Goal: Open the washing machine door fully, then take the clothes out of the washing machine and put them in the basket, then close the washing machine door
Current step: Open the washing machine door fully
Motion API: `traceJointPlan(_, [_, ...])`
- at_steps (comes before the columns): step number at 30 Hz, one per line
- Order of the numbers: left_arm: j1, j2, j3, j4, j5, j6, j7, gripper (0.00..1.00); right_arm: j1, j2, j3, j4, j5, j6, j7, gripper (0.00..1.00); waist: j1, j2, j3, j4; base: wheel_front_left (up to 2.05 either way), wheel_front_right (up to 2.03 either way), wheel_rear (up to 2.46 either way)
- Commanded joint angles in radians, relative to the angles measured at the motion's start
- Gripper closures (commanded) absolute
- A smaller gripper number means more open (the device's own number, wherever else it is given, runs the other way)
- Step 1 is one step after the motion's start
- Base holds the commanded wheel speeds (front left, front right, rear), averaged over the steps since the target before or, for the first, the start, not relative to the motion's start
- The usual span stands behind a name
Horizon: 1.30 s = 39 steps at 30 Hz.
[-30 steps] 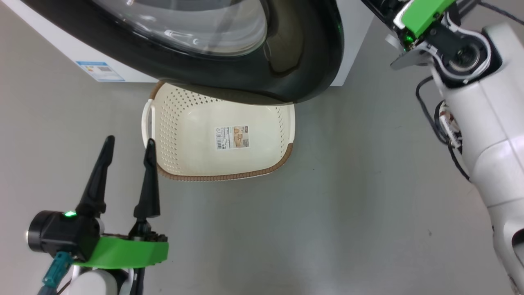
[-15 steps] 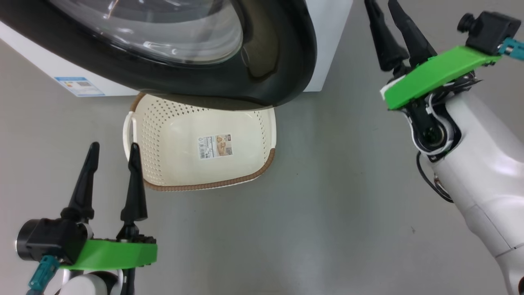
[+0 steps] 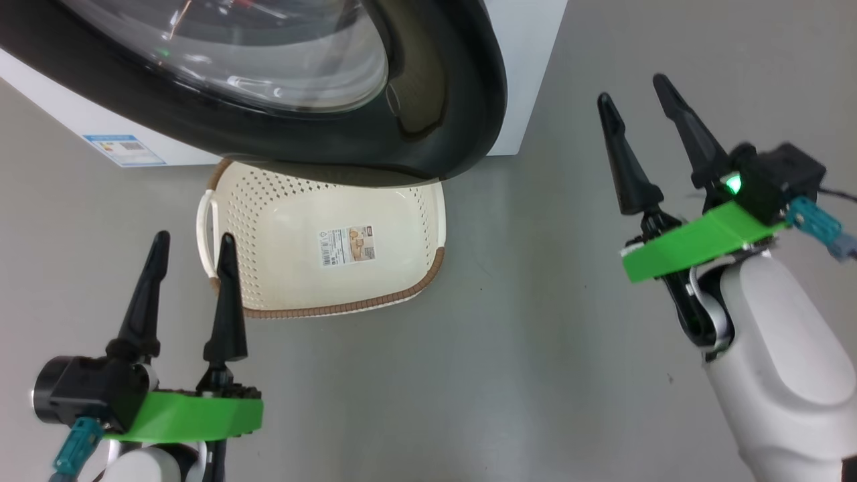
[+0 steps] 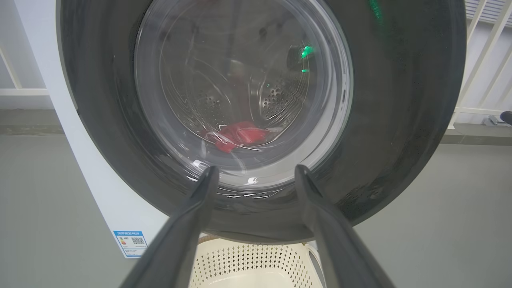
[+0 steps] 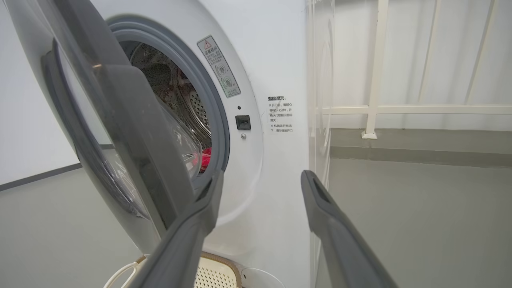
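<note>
The door (image 3: 442, 94) is only part way open. It hinges on the robot's left, so its free edge swings out to the robot's right and hangs over the far end of the basket (image 3: 261, 214). That free edge is what matters for the next push. It sits up and to the left of the right gripper (image 3: 633, 90), close but not touching, so I'd say the right arm is the one to get behind it and shove it wider. The right wrist view looks straight into the gap between the door and the washing machine (image 5: 272, 72).

The door itself is a fat, glossy black ring with a bulging clear glass bowl in the middle, slick and curved, with not much to pinch. Through the glass you can see the clothes (image 4: 238, 136), a small red crumpled heap at the bottom of the holey steel drum (image 5: 196, 104), inside a grey rubber ring (image 5: 212, 100).

The basket is cream plastic with perforated walls and a brown woven-look rim. It's empty and sits on the smooth grey floor (image 3: 535, 335) right in front of the machine.

The left gripper (image 3: 194, 237) hovers just beside the basket's near left corner. Both pairs of fingers are spread wide with nothing in them.
</note>
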<state>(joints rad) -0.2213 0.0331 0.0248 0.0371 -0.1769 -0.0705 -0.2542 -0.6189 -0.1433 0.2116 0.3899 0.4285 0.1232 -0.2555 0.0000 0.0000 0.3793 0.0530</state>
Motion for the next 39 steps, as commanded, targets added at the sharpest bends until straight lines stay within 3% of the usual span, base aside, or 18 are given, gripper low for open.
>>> traceJointPlan(1, [0.007, 0.017, 0.025, -0.03, 0.004, 0.009, -0.008, 0.0, 0.042, 0.025, -0.018, -0.06, -0.04, 0.008, -0.006, 0.0, 0.0, 0.0, -0.005, 0.001, 0.0, 0.0, 0.0])
traceJointPlan(3, [0.009, 0.017, 0.019, -0.035, 0.004, 0.01, -0.008, 0.0, 0.11, 0.06, -0.09, -0.124, -0.072, 0.008, -0.006, 0.0, 0.0, 0.0, -0.004, 0.001, 0.0, 0.0, 0.0])
traceJointPlan(7, [0.003, 0.017, 0.011, -0.037, 0.009, 0.006, -0.008, 0.0, 0.182, 0.08, -0.137, -0.194, -0.127, 0.008, -0.006, 0.0, 0.0, 0.0, -0.004, 0.006, 0.0, 0.0, 0.0])
traceJointPlan(17, [0.006, 0.017, 0.012, -0.045, 0.013, 0.003, -0.008, 0.0, 0.31, 0.092, -0.166, -0.292, -0.227, 0.008, -0.006, 0.0, 0.0, 0.0, -0.01, 0.01, 0.0, 0.0, 0.0])
traceJointPlan(39, [0.02, 0.017, 0.018, -0.046, 0.018, -0.01, -0.008, 0.0, 0.355, 0.093, -0.172, -0.301, -0.17, 0.008, -0.006, 0.0, 0.0, 0.0, -0.021, 0.006, 0.0, 0.0, 0.0])
